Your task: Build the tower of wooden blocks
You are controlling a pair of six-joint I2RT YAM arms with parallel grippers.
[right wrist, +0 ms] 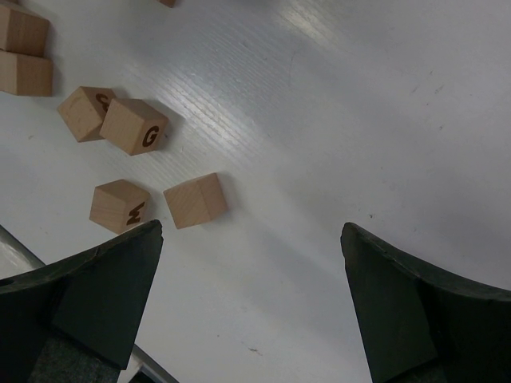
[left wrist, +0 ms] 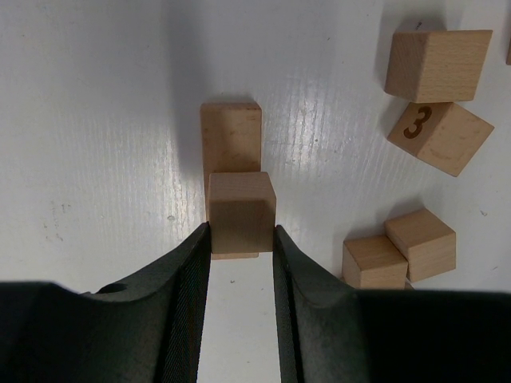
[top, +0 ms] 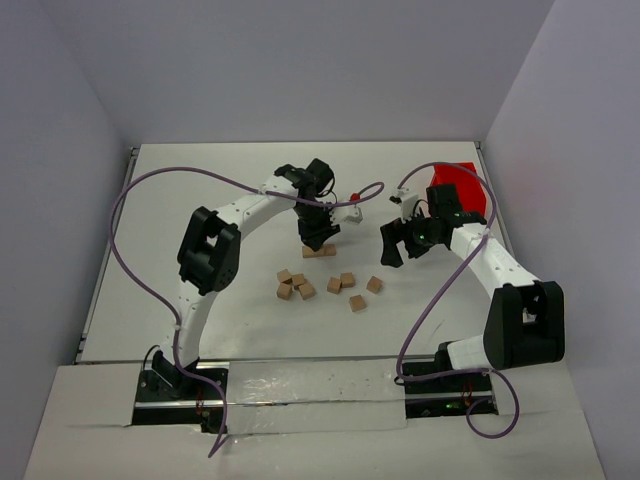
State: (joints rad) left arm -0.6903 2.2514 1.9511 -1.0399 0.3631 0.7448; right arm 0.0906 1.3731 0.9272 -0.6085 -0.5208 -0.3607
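Note:
My left gripper (top: 318, 238) (left wrist: 241, 233) is shut on one tan wood block (left wrist: 241, 211). It holds the block right over the near end of a short row of blocks, the tower base (left wrist: 231, 136) (top: 319, 251), lying on the white table. I cannot tell whether the held block touches the row. Several loose blocks (top: 334, 285) lie scattered in front of the base. My right gripper (top: 393, 247) (right wrist: 251, 230) is open and empty above bare table, right of the loose blocks (right wrist: 196, 199).
A red plastic bin (top: 463, 189) stands at the back right, behind the right arm. Some loose blocks carry printed marks, such as a "3" (left wrist: 441, 136) and a "G" (right wrist: 134, 126). Purple cables loop over both arms.

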